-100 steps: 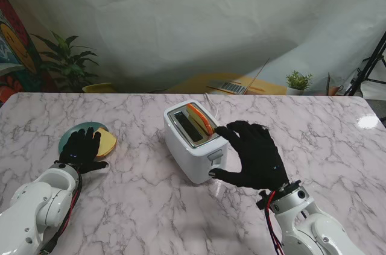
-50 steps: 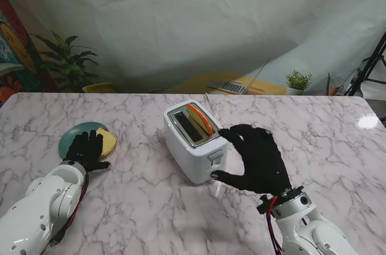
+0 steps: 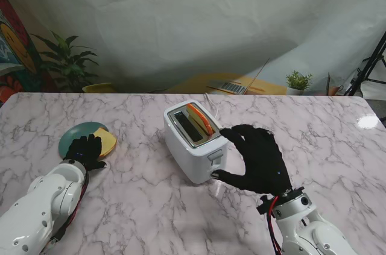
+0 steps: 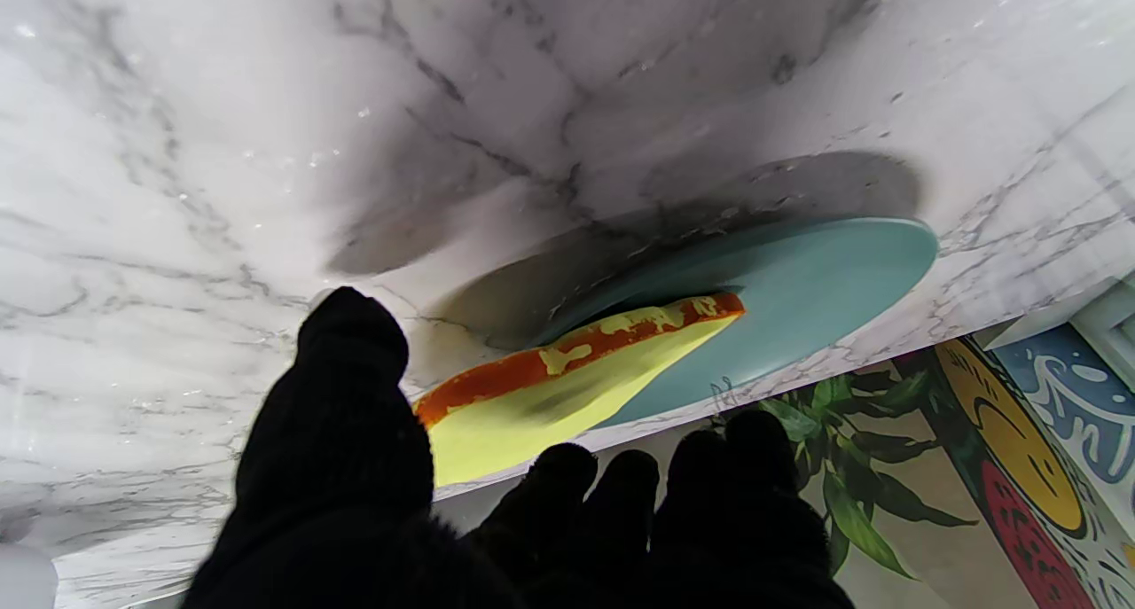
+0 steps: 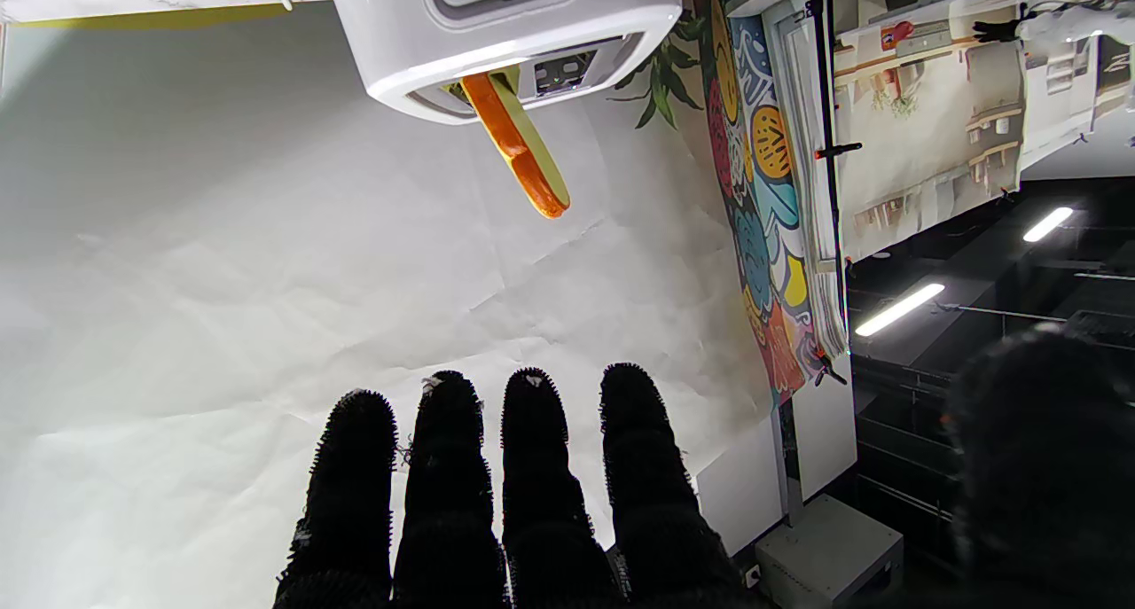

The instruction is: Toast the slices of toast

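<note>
One slice already stands in the toaster's right-hand slot, my right hand spread empty just right of it. My left hand has dropped lower, fingers curling at the second slice on the plate; I can't tell whether it's gripped yet.

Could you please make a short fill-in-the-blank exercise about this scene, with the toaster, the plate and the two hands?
1. One toast slice stands in a slot of the white ____.
2. The other slice lies on the ____ plate.
3. The left hand is beside the ____.
4. The right hand holds ____.

Missing words: toaster; teal; plate; nothing
</note>
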You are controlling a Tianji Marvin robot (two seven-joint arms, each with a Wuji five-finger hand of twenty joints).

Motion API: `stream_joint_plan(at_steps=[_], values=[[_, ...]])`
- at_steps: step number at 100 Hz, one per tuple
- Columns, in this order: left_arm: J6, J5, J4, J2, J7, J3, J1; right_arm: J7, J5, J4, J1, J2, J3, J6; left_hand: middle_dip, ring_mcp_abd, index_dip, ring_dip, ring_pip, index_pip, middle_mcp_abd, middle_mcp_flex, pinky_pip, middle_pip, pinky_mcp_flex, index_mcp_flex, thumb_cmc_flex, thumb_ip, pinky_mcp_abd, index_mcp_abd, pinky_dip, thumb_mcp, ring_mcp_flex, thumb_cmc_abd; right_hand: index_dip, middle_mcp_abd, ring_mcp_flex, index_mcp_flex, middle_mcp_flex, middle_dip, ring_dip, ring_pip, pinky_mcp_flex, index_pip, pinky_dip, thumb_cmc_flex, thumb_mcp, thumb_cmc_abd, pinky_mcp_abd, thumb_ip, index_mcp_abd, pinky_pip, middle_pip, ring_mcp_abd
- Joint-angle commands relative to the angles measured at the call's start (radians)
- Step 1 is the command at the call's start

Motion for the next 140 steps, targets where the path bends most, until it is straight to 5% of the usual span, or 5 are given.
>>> stream_joint_plan(at_steps=[1,31,113,129,140], values=[[0.003,-0.001,0.009,0.000,-0.009,0.005,-0.006,0.000,0.001,0.003,-0.005,-0.002,-0.001,0.002,0.021,0.017,0.012,0.016,0.026,0.003,0.005,0.016,0.039,0.026,-0.014,0.031,0.061,0.025,-0.025,0.011,0.023,0.032,0.027,-0.023,0.015,-0.005,0.016,0.004,0.010,0.001,-0.014,-0.046,-0.005,-0.018,-0.013,0.000,-0.015,0.041,-0.014,0.024,0.014,-0.018,-0.017,-0.007],[0.019,0.012,-0.007,-0.002,-0.019,0.004,0.002,0.001,0.007,0.006,-0.003,-0.002,-0.005,0.002,0.027,0.015,0.023,0.028,0.047,0.013,0.001,-0.015,0.093,0.131,-0.026,0.046,0.024,0.016,-0.026,0.007,0.038,0.010,0.039,0.026,0.016,-0.007,0.020,0.004,0.014,0.001,-0.014,-0.047,-0.001,-0.017,-0.013,0.004,-0.011,0.046,-0.013,0.022,0.011,-0.017,-0.018,-0.004],[0.002,0.000,0.000,-0.001,-0.007,0.010,0.000,-0.001,0.018,0.018,0.004,-0.004,-0.014,0.009,0.016,-0.024,0.029,0.046,0.076,0.077,-0.049,0.049,0.159,0.237,0.033,0.109,0.318,0.021,-0.054,-0.061,0.060,0.068,0.135,0.118,0.019,-0.012,0.030,0.000,0.018,0.002,-0.014,-0.047,0.007,-0.012,-0.013,0.010,-0.005,0.069,-0.011,0.016,0.006,-0.016,-0.019,0.001],[0.006,-0.006,0.010,-0.002,0.005,0.017,-0.005,0.001,0.016,0.018,0.004,-0.003,-0.013,0.009,0.016,-0.031,0.027,0.051,0.083,0.112,-0.066,0.068,0.173,0.250,0.041,0.121,0.325,0.034,-0.060,-0.086,0.066,0.173,0.152,0.143,0.019,-0.011,0.032,0.001,0.019,0.001,-0.014,-0.046,0.009,-0.010,-0.013,0.011,-0.004,0.074,-0.011,0.015,0.007,-0.016,-0.019,0.003],[0.008,-0.014,0.019,-0.002,0.015,0.020,-0.009,0.001,0.015,0.019,0.004,-0.003,-0.011,0.006,0.015,-0.038,0.029,0.051,0.083,0.162,-0.076,0.074,0.178,0.258,0.041,0.112,0.325,0.016,-0.066,-0.101,0.067,0.262,0.159,0.153,0.019,-0.013,0.032,0.001,0.019,0.002,-0.014,-0.047,0.009,-0.009,-0.013,0.011,-0.004,0.075,-0.011,0.014,0.007,-0.016,-0.019,0.003]])
